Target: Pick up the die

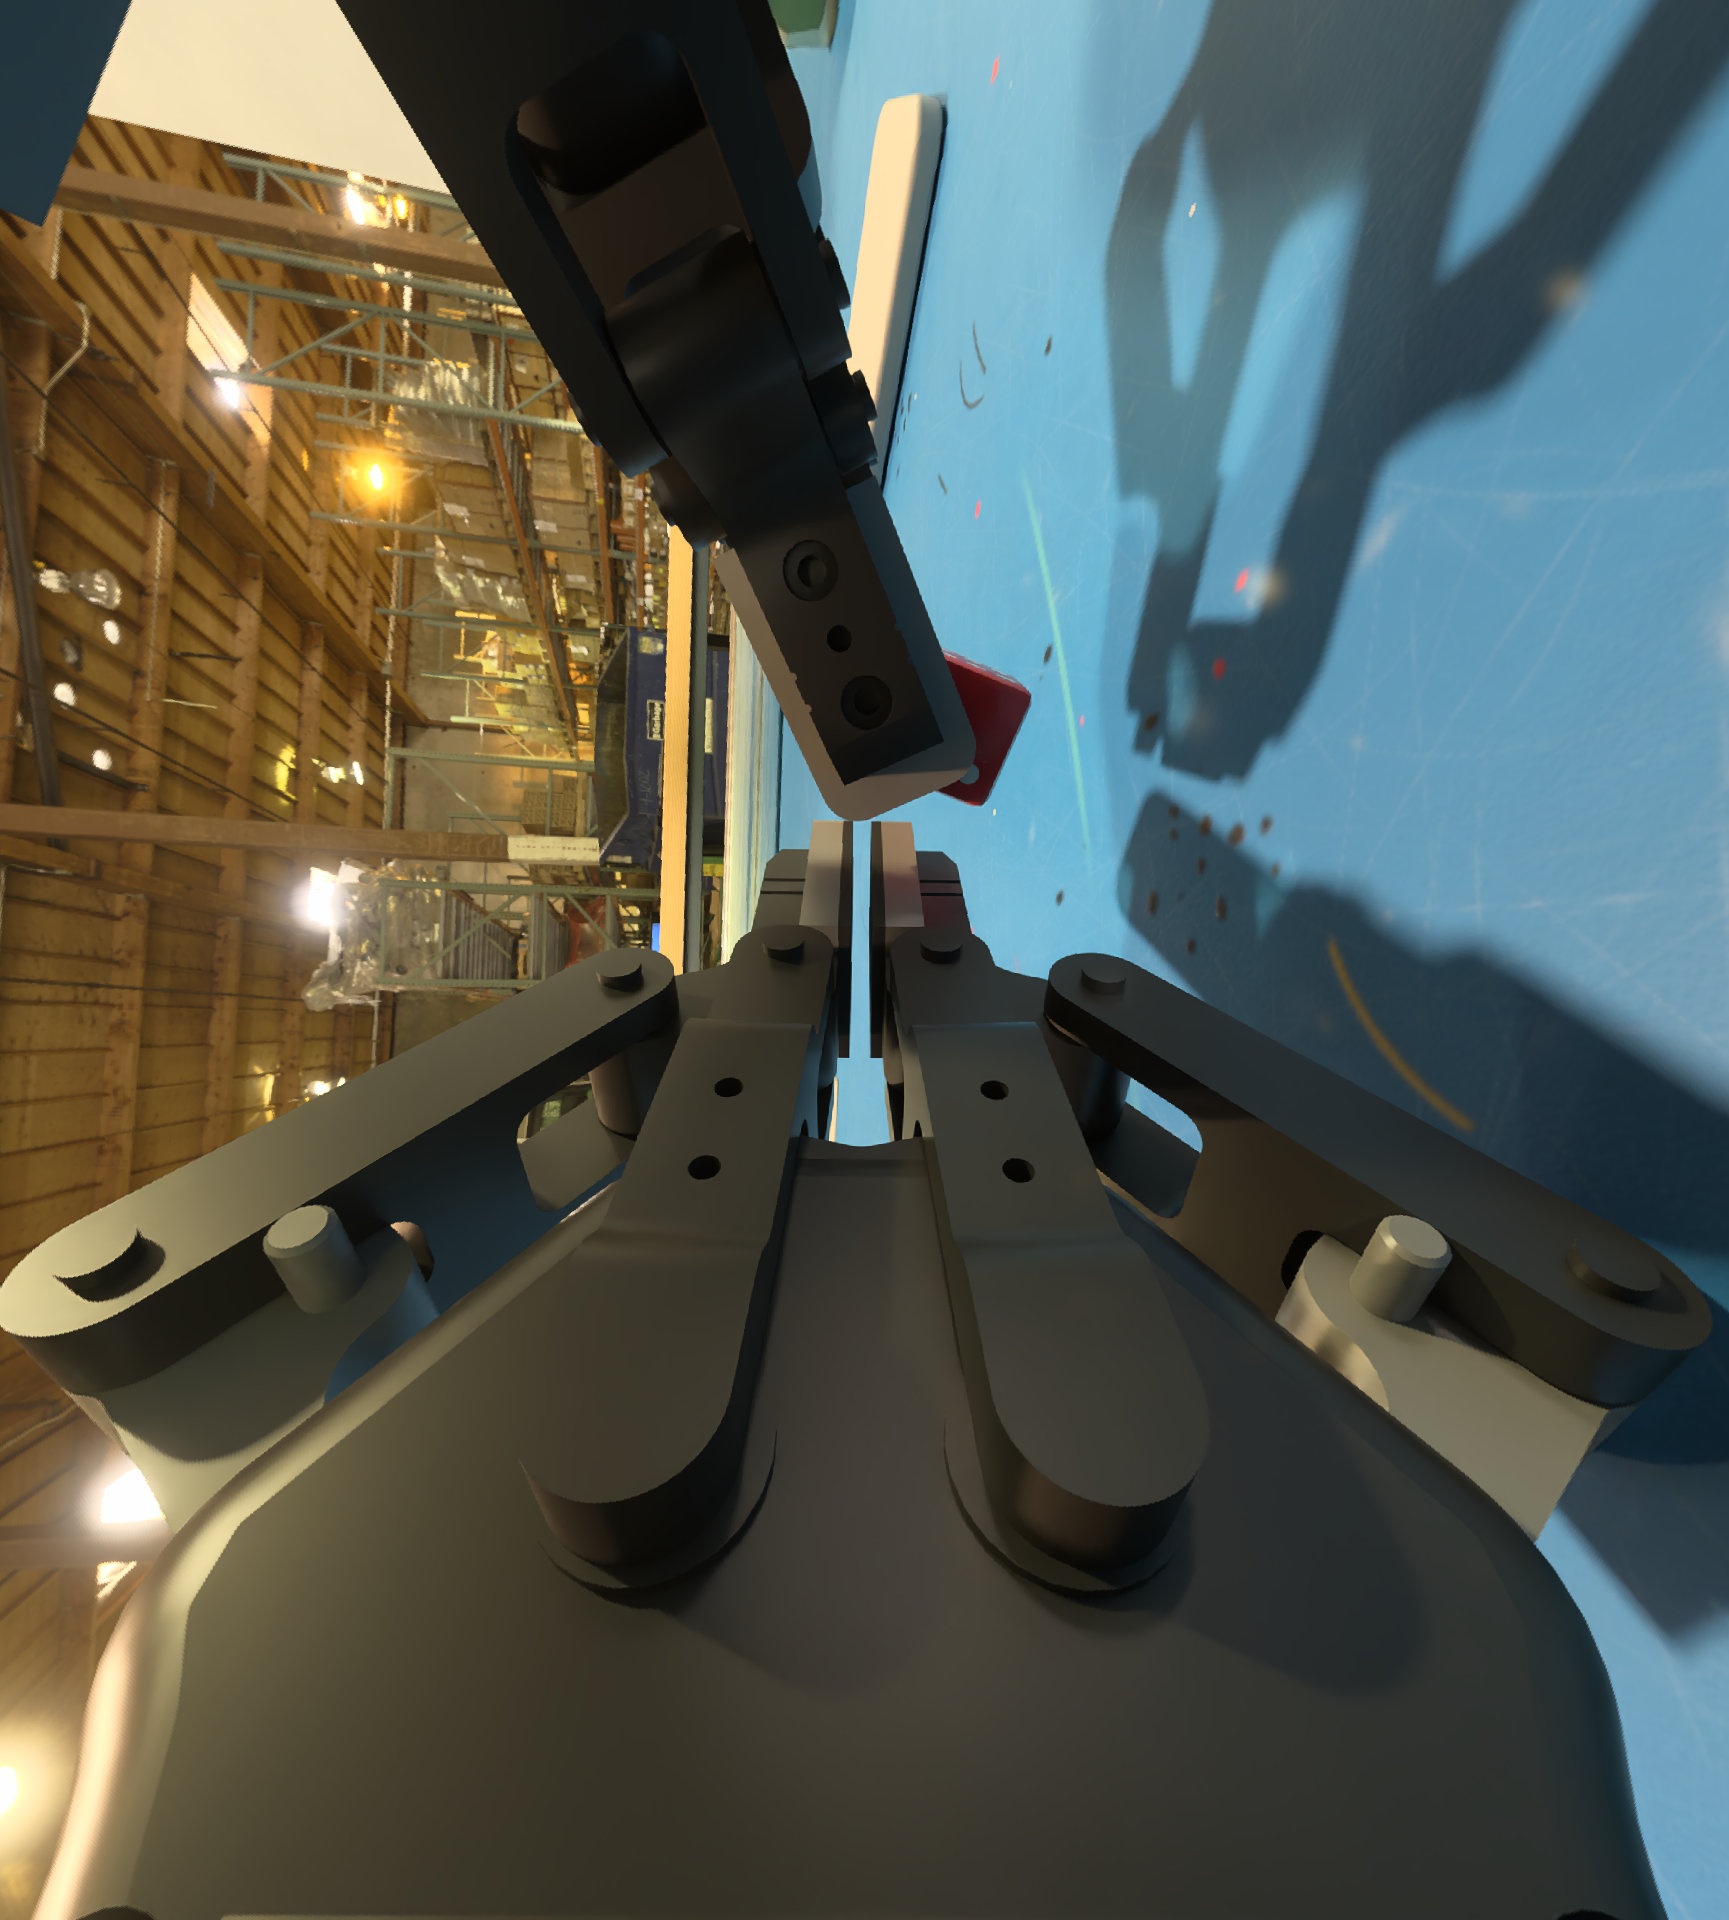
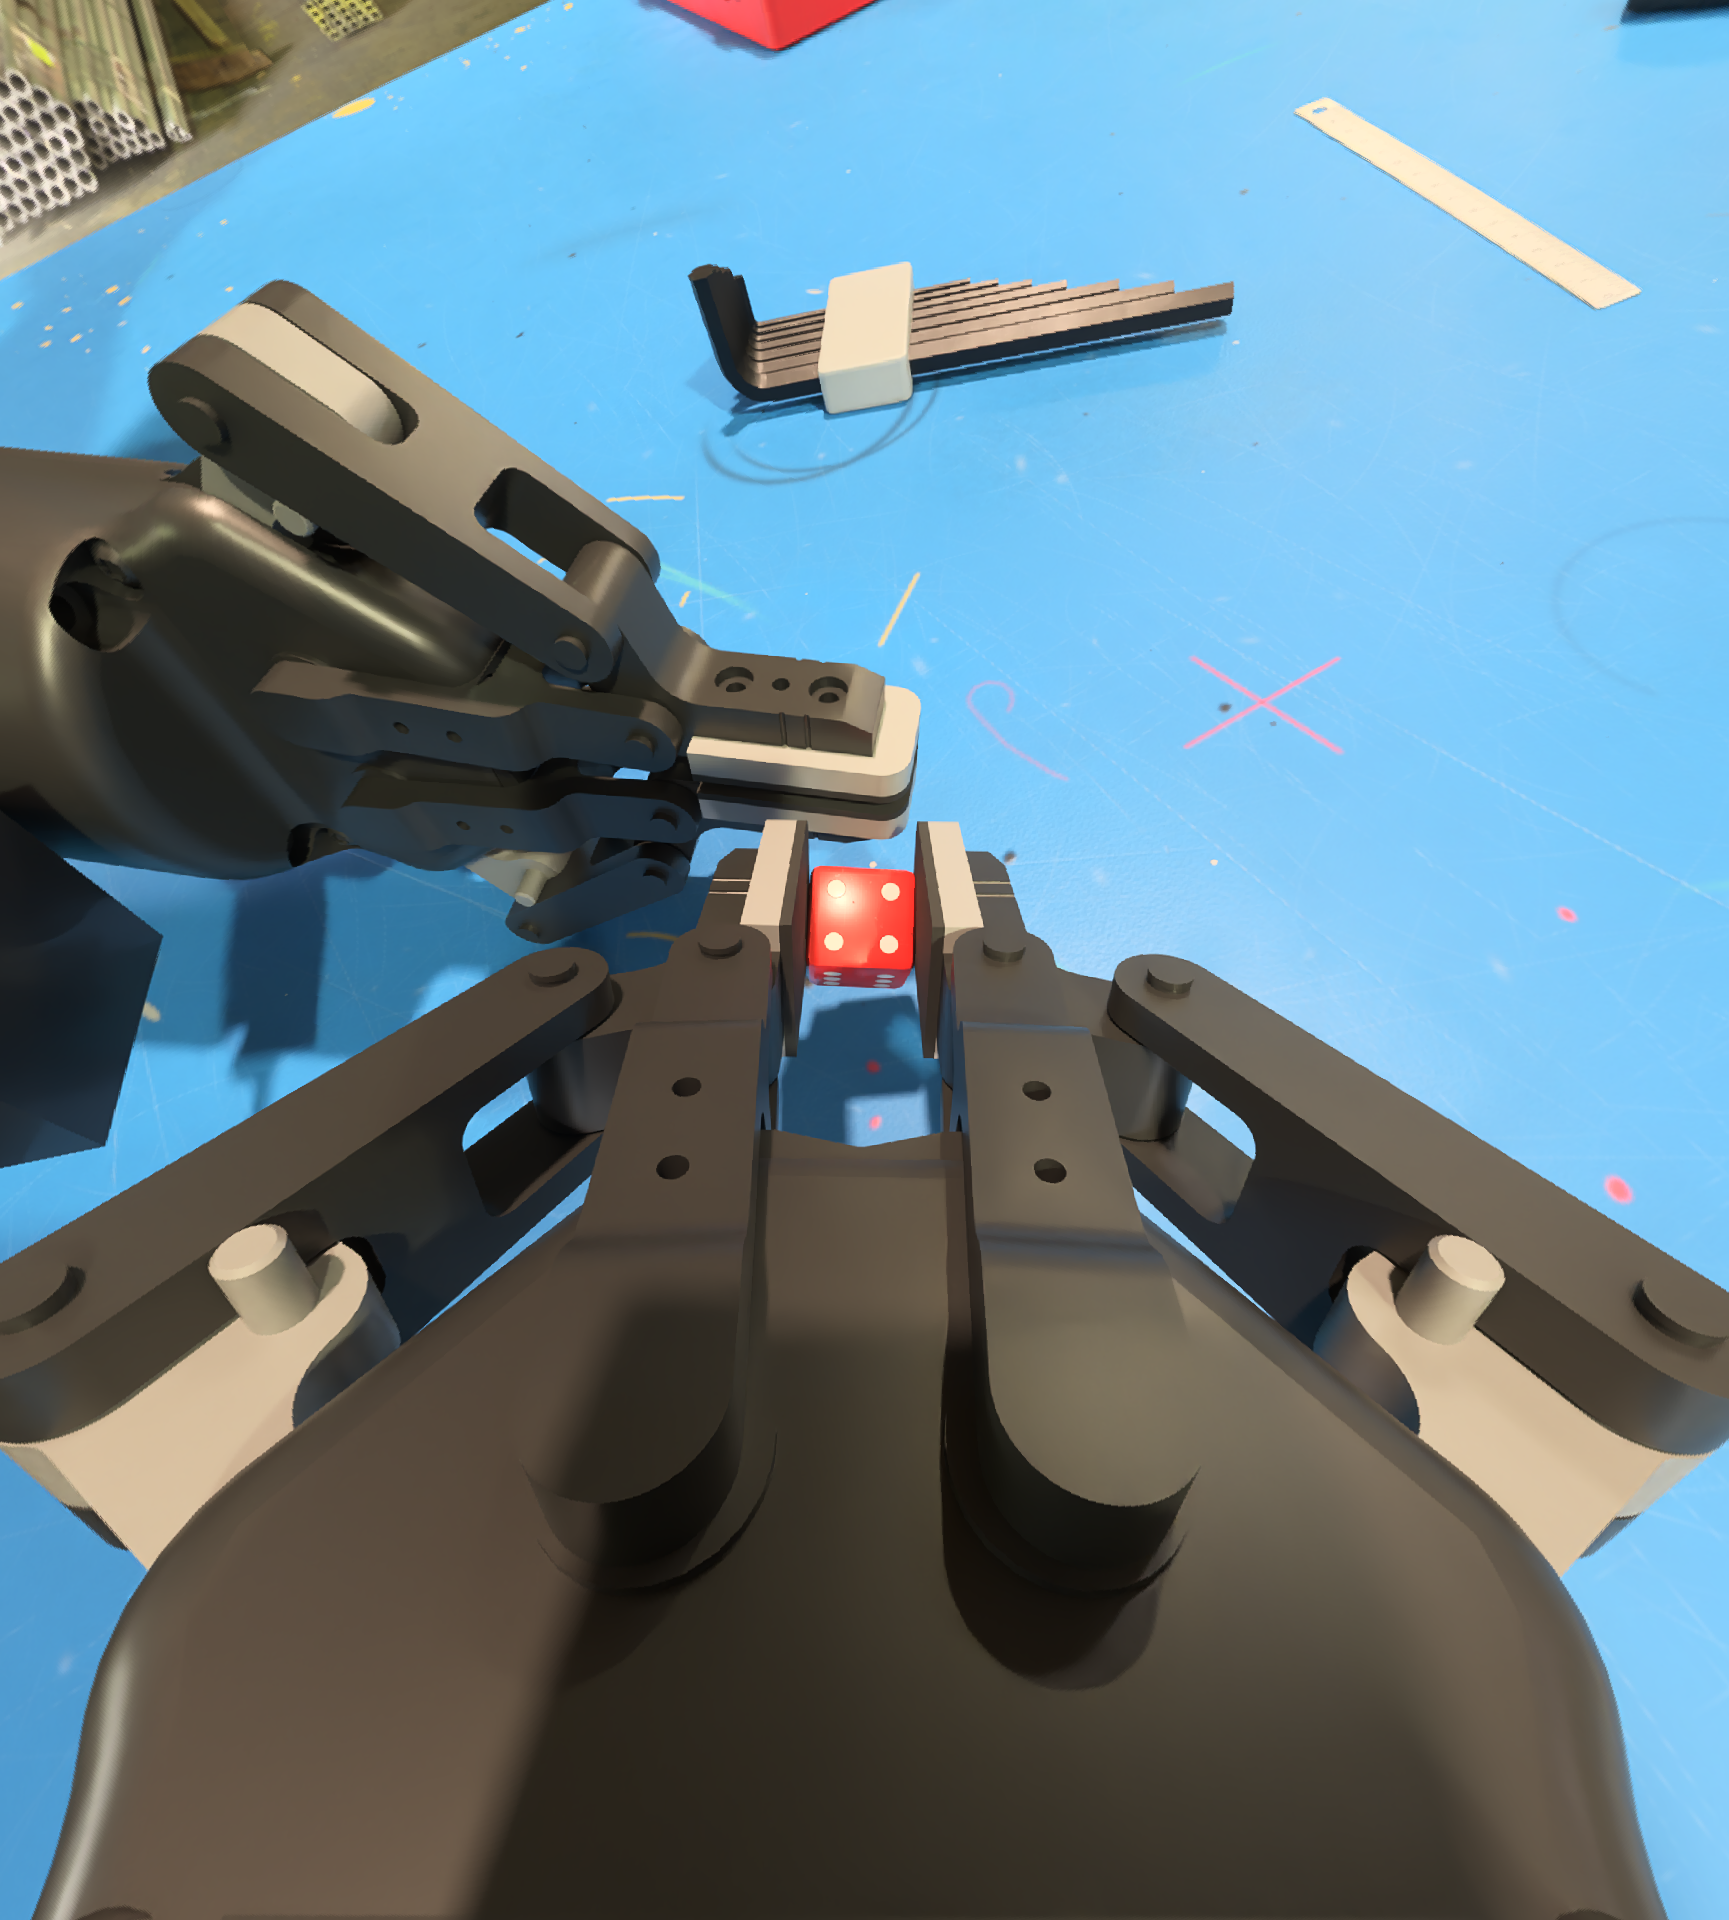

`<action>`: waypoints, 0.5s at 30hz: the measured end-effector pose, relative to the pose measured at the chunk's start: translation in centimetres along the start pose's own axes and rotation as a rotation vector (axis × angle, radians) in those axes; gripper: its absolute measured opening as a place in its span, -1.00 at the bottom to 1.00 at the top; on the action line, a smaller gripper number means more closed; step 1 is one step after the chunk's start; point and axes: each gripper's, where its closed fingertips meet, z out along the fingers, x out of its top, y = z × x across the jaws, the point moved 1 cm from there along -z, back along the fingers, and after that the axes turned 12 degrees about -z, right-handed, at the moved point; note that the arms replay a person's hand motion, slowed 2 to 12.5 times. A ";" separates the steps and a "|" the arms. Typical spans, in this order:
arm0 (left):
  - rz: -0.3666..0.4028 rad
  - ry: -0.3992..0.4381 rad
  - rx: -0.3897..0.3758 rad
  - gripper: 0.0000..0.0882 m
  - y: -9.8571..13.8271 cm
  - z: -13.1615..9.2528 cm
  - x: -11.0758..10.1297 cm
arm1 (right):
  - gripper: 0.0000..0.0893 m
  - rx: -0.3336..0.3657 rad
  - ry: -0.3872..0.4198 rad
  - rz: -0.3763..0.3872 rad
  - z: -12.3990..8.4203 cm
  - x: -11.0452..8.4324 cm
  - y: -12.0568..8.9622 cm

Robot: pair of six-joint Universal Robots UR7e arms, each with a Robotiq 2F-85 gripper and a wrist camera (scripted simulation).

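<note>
Mostly hidden behind a finger in the left wrist view, the red die (image 2: 861,923) is held above the blue table (image 2: 1359,582), pinched between the right gripper (image 2: 861,883) pads, while the left gripper (image 2: 806,769), pressed together, lies level just beyond it.

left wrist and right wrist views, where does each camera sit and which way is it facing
Left wrist view: sits on the left gripper, rolled sideways so the blue table fills the right side and a warehouse the left; its own fingers are nearly together with nothing between them.
Right wrist view: sits on the right gripper, looking down and forward over the table at the hex key set and ruler; its own fingers bracket the red die.
Shared: both see the die, the table and each other's gripper.
</note>
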 end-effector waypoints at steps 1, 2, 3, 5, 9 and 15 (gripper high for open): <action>0.000 0.001 0.000 -0.93 0.0 0.0 0.0 | -0.59 -0.001 0.001 0.000 0.0 0.0 0.0; 0.000 0.002 0.000 -0.93 0.0 0.0 0.1 | -0.59 -0.002 0.001 -0.001 0.0 0.0 0.0; -0.001 0.003 0.000 -0.93 0.0 0.0 0.1 | -0.59 -0.003 0.001 -0.001 0.0 0.0 0.0; -0.001 0.003 0.002 -0.93 -0.1 0.0 0.1 | -0.59 -0.003 0.000 -0.002 0.0 0.0 0.1; -0.008 0.004 0.005 -0.93 -0.1 -0.1 0.1 | -0.59 -0.003 -0.004 -0.001 0.1 0.0 0.1; -0.017 0.014 0.002 -0.93 -0.1 -0.1 0.3 | -0.59 -0.002 -0.009 0.003 0.1 -0.1 0.1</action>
